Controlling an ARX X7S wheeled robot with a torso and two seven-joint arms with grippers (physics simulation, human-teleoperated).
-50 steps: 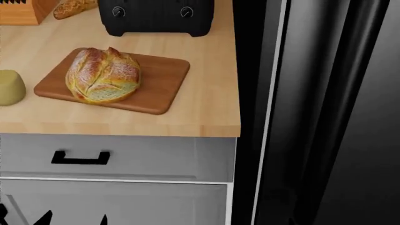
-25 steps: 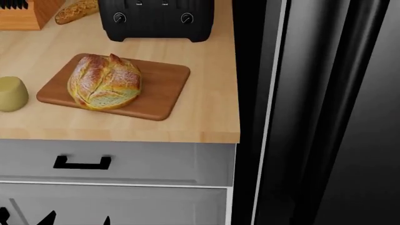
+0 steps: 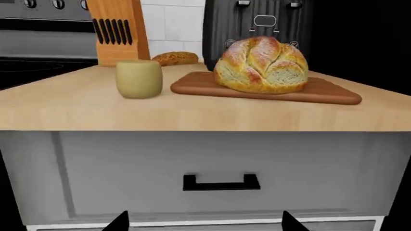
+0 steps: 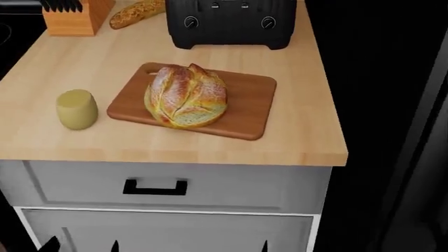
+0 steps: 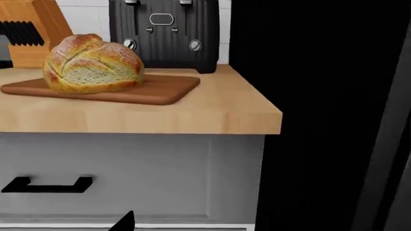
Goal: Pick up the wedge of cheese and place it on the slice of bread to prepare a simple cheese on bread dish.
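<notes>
On the wooden counter (image 4: 294, 131), the cheese (image 4: 76, 109) stands upright, its long axis vertical, near the front edge, with bare wood around it, just beside the left end of the cutting board (image 4: 245, 113) that carries the round bread (image 4: 186, 96). A toaster (image 4: 231, 21) and knife block (image 4: 73, 16) line the back. Only dark fingertip points show, low before the drawer (image 4: 155, 187), well below the cheese; whether either gripper's jaws are apart cannot be told.

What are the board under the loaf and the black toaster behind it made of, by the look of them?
The board looks like reddish-brown wood with a smooth matte finish and rounded corners. The toaster looks like matte black ribbed plastic or painted metal; the render leaves that open.
</notes>
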